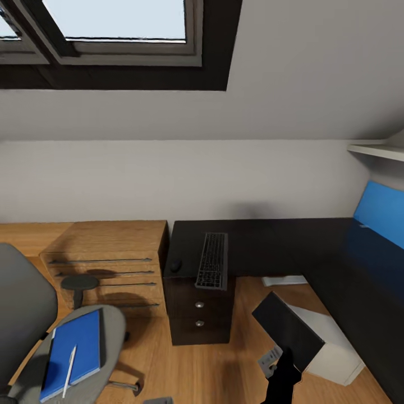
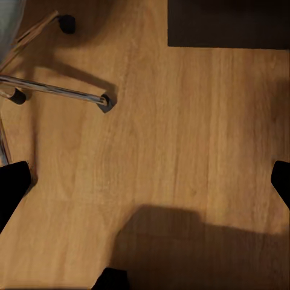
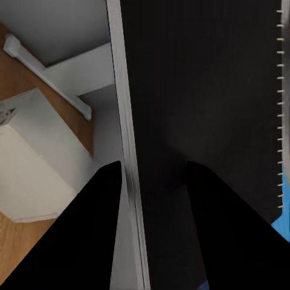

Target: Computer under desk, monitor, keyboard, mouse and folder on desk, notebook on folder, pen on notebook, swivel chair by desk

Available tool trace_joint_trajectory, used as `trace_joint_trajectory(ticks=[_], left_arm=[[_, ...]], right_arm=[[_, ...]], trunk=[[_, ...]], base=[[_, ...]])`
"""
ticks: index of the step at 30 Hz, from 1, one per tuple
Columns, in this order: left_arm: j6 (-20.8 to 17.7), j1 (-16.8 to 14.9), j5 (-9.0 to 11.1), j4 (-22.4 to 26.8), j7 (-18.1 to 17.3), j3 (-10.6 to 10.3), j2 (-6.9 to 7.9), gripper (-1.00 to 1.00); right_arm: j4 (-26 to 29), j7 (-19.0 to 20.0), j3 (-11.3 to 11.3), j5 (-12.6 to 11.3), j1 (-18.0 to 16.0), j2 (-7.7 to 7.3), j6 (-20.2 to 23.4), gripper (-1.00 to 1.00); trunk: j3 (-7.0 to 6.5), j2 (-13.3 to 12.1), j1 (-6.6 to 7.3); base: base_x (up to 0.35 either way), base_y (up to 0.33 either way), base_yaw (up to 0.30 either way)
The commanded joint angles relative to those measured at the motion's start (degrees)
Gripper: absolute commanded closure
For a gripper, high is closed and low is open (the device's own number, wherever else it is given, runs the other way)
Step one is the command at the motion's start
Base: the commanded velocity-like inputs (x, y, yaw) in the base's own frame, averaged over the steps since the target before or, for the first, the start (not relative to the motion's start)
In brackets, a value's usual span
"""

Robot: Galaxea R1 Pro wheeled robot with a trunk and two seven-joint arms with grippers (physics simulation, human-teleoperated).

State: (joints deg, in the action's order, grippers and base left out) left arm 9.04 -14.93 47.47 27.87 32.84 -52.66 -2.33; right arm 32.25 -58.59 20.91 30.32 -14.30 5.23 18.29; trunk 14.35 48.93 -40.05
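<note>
Against the white wall, the desk (image 1: 269,241) spreads its glossy black L-shaped top from a drawer stack with silver knobs across to the monitor with its blue screen at the far right, with open wood floor (image 1: 224,359) in the crook of the L. Left of it and flush against its end stands a low light-wood cabinet (image 1: 106,252). At the near left edge of the head view sits the swivel chair (image 1: 28,314), well apart from the desk, with the blue folder (image 1: 76,350) flat on its seat and a slim white pen (image 1: 69,370) lying on the folder. On the floor beneath the desk's right wing rests the pale computer (image 1: 336,348). The notebook (image 1: 289,331) hangs tilted above that floor gap, its thin pale edge pinched between the right gripper (image 3: 151,175) fingers. The keyboard (image 1: 213,260) lies on the desktop, its near end overhanging the front edge, with what seems to be a small dark mouse (image 1: 176,265) just beside it. Over bare floor near the chair's chrome base, the left gripper (image 2: 145,175) has its fingers spread wide, holding nothing
</note>
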Motion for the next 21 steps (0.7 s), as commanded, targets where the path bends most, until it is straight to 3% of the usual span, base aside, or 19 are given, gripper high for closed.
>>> trace_joint_trajectory(ticks=[1, 8, 13, 14, 16, 18, 21], left_arm=[[0.39, -0.10, 0.61, -0.01, 0.33, -0.93, -0.02, -1.00], [0.46, -0.10, 0.43, 0.79, 0.36, -3.04, -1.08, -1.00], [-0.07, -0.10, 0.33, 6.82, 0.42, -4.28, -2.30, -1.00], [-1.87, -0.10, 0.02, 12.82, 0.53, -4.40, -2.27, -1.00], [-4.04, -0.07, -0.54, 16.38, 0.61, -4.36, -2.23, -1.00], [-10.54, -0.04, -2.62, 24.04, 1.21, -3.86, -2.19, -1.00], [-15.32, -0.02, -4.38, 29.09, 2.53, -2.85, -2.26, -1.00]], right_arm=[[0.03, -0.13, 0.07, 0.29, -0.03, -0.02, 0.53, 1.00], [0.15, -0.07, 0.08, 0.42, -0.02, -0.17, 0.59, 1.00], [0.45, 1.21, -0.06, 0.95, -0.08, -1.04, 0.57, 1.00], [0.98, 5.74, -0.07, 2.19, -1.33, -2.32, -0.20, 1.00], [1.21, 8.97, -0.07, 3.33, -2.57, -2.98, -0.96, 1.00], [2.03, 14.75, -0.22, 5.73, -4.98, -4.75, -2.44, 1.00], [3.36, 17.80, -0.35, 6.62, -6.14, -6.47, -3.14, 1.00]], trunk=[[0.07, 0.06, -0.01], [0.07, 0.06, -0.01], [0.07, 0.06, -0.01], [0.07, 0.06, -0.01], [0.07, 0.06, -0.01], [0.07, 0.06, -0.01], [0.07, 0.06, -0.01]], base=[[0.000, 0.000, 0.265], [0.000, 0.000, 0.119], [0.000, 0.000, 0.017], [0.000, 0.000, 0.003], [0.000, 0.000, 0.002], [0.000, 0.000, 0.001], [0.000, 0.000, 0.000]])
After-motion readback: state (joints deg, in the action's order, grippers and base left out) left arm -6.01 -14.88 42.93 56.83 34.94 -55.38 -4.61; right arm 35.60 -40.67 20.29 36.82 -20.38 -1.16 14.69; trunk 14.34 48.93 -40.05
